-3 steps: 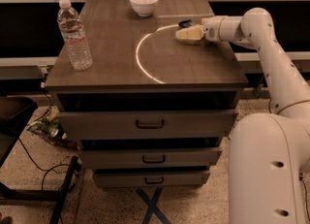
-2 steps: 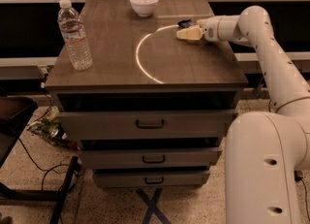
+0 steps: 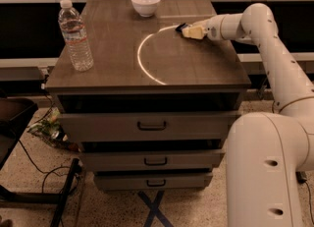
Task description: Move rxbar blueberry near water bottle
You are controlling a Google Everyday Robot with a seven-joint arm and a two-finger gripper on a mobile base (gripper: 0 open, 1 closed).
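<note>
Through the one camera view, the gripper (image 3: 190, 31) lies low over the cabinet top (image 3: 196, 69), probably because so flat a bar must be taken right off the surface. The rxbar blueberry (image 3: 180, 26) shows as a dark sliver at its tip, touching it; whether the gripper is clamped on it I cannot tell. The water bottle (image 3: 76, 37) stands upright well away across the top. A white bowl (image 3: 145, 3) sits near the gripper, toward the back edge.
</note>
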